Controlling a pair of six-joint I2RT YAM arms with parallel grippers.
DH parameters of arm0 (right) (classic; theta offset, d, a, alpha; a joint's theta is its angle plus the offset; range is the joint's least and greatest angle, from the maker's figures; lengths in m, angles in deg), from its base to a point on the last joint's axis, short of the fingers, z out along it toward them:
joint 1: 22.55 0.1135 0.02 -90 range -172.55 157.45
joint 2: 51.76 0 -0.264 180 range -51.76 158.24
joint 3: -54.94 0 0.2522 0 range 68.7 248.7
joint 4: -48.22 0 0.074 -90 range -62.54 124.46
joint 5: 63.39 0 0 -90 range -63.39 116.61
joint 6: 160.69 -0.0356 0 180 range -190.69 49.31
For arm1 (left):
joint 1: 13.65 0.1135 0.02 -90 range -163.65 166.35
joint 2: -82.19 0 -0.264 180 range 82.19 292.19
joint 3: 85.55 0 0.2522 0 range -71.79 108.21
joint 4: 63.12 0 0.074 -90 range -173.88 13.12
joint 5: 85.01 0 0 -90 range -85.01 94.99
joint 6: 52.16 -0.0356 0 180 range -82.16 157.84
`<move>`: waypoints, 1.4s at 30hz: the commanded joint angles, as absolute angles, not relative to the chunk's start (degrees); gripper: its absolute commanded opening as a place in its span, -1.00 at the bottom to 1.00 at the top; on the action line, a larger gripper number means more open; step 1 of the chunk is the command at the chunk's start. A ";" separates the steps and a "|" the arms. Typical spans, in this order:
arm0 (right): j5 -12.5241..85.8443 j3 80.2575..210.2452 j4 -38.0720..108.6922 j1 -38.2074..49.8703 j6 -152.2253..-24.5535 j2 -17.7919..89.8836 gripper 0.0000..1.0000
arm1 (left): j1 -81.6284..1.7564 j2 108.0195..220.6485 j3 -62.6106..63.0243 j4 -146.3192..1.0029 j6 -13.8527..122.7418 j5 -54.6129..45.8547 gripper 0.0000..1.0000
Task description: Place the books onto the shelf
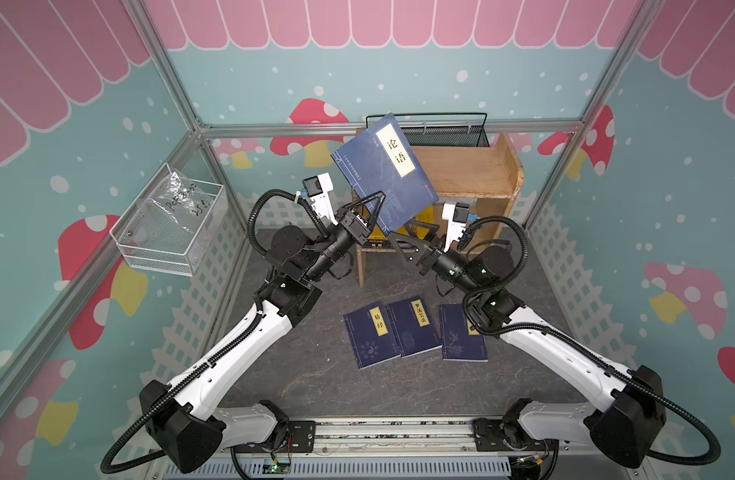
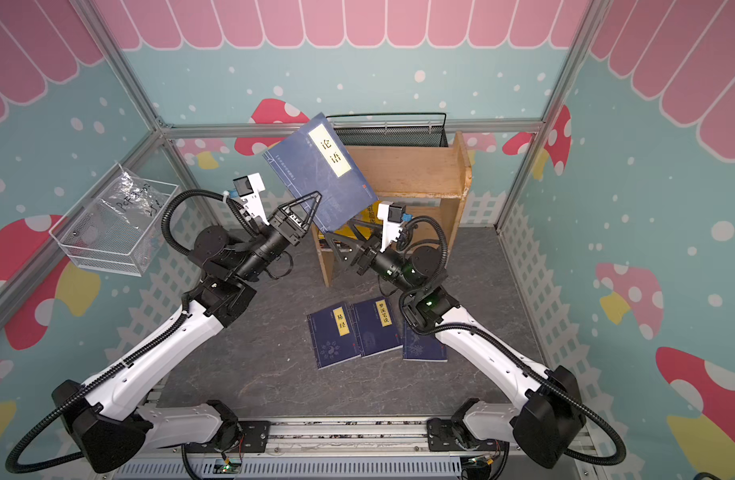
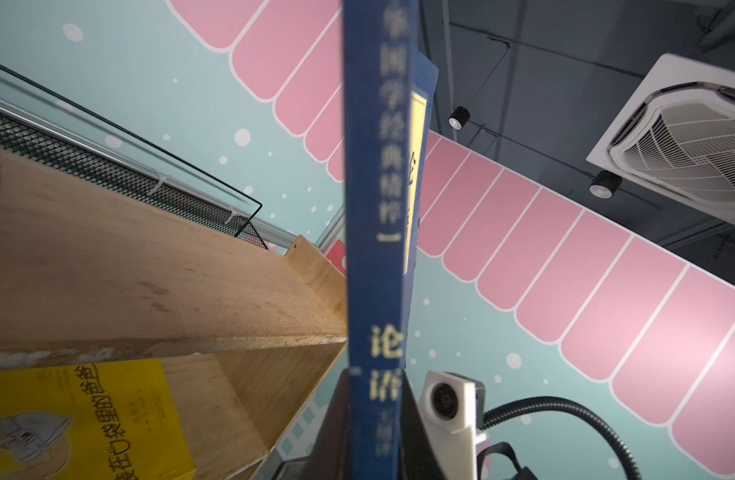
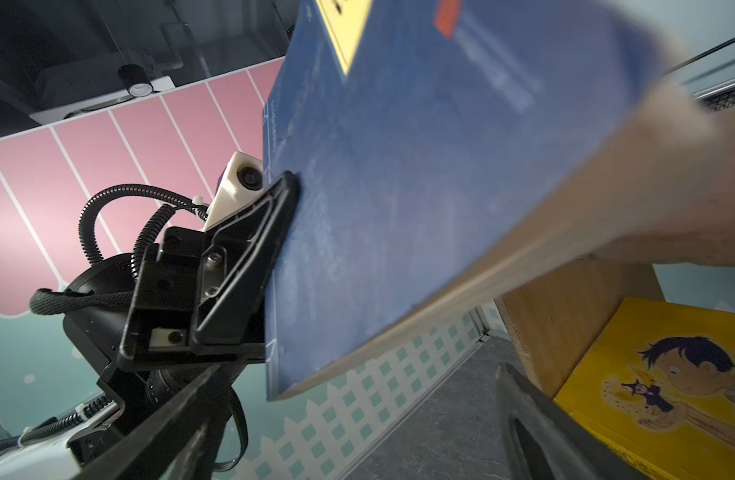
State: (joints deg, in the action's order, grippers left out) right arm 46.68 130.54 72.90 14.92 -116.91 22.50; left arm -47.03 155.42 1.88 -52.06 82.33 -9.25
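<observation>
Left gripper (image 1: 377,204) pinches the navy book (image 1: 374,166) by its spine corner, where the light, floppy paperback likely stays stiffest.

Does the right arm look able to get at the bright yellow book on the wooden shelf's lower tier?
Not directly: the right gripper is open but faces the navy book in the left gripper, which is in the way; the bright yellow book is off to the side.

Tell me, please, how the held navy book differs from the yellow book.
The navy book is tilted in the air, clamped by the left gripper; the yellow book sits in the shelf's lower tier. The navy book bears a title label, the yellow book a cartoon boy. Both have Chinese titles.
</observation>
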 commanded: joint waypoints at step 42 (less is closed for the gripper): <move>76.49 130.03 97.18 -1.15 -146.38 24.15 -0.96 | -42.50 155.05 3.08 -56.70 84.65 -17.55 0.47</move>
